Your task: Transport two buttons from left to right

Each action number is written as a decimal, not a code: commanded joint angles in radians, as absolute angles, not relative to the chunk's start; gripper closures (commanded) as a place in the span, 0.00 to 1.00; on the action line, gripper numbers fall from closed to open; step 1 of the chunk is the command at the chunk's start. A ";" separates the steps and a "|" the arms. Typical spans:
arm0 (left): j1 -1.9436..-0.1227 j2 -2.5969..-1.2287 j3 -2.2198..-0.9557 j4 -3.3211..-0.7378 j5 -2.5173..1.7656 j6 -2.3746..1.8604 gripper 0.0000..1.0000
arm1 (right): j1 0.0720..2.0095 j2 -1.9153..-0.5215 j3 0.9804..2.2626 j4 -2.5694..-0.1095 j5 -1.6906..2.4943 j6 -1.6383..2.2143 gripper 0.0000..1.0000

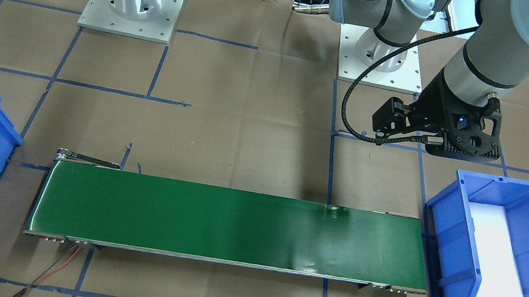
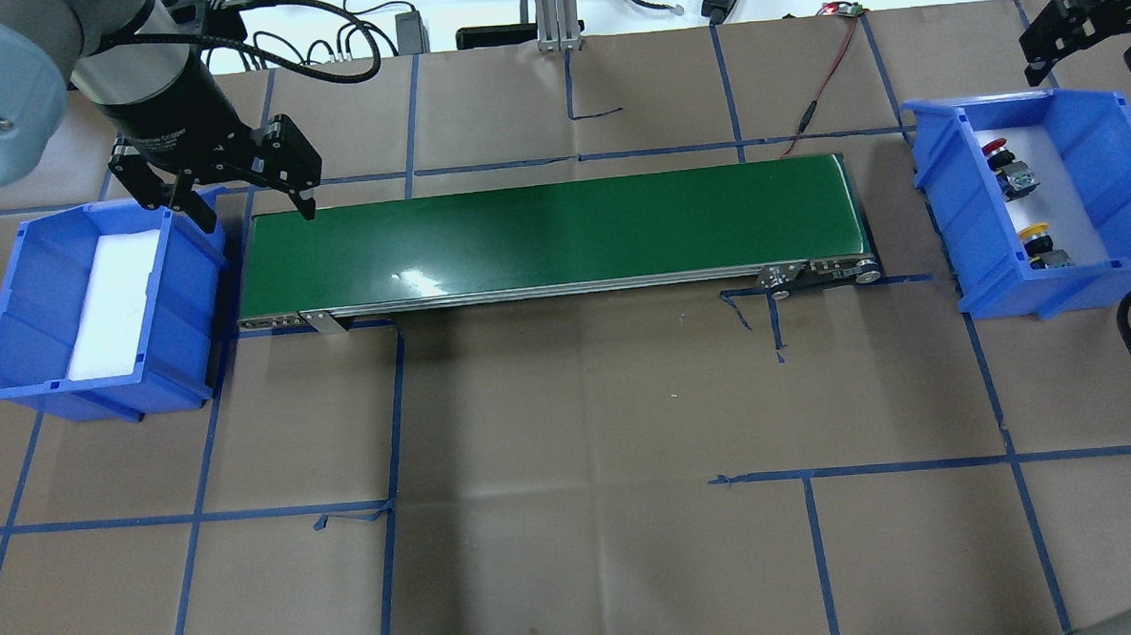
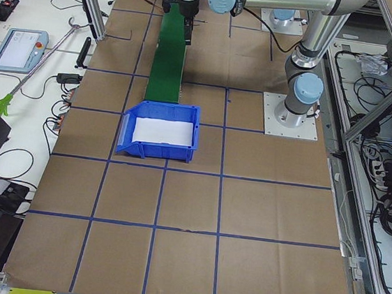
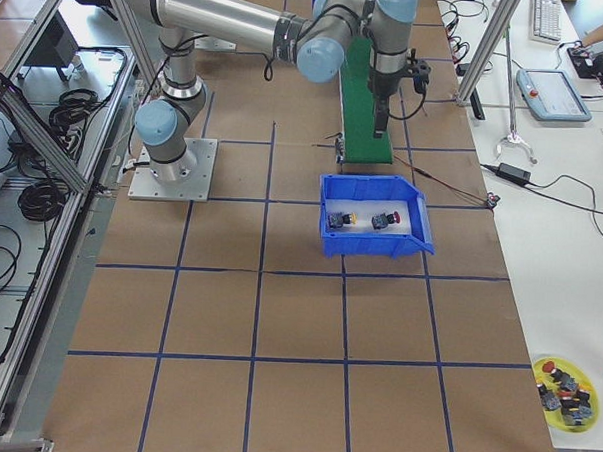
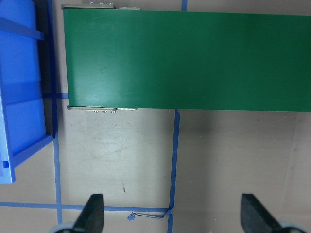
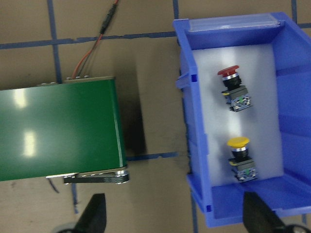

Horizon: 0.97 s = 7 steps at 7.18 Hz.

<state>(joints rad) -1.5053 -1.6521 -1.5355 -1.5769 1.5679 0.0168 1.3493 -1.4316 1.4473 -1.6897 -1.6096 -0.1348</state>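
The left gripper (image 2: 258, 216), jaws spread and empty, hangs at the left bin's (image 2: 12, 323) one o'clock corner. Past the belt (image 2: 562, 232), the red button (image 2: 997, 151) and yellow button (image 2: 1034, 233) lie in the right bin (image 2: 1108, 174) — seemingly delivered, hence the right gripper (image 2: 1086, 56) at twelve o'clock, also spread, empty.

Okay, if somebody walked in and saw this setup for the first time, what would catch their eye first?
Probably the long green belt across the middle of the table, with a blue bin at each end. The right bin holds a red button and a yellow button, while the left bin has only white foam. The left hand hangs open by the belt's left end.
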 commanded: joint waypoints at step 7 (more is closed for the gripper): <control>-1.505 -1.654 -1.534 -1.575 1.571 0.014 0.00 | 1.618 -1.594 1.660 -1.701 -1.605 0.141 0.00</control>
<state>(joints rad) -1.5048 -1.6528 -1.5345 -1.5766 1.5709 0.0138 1.6173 -1.5942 1.6592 -1.7073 -1.6041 0.1407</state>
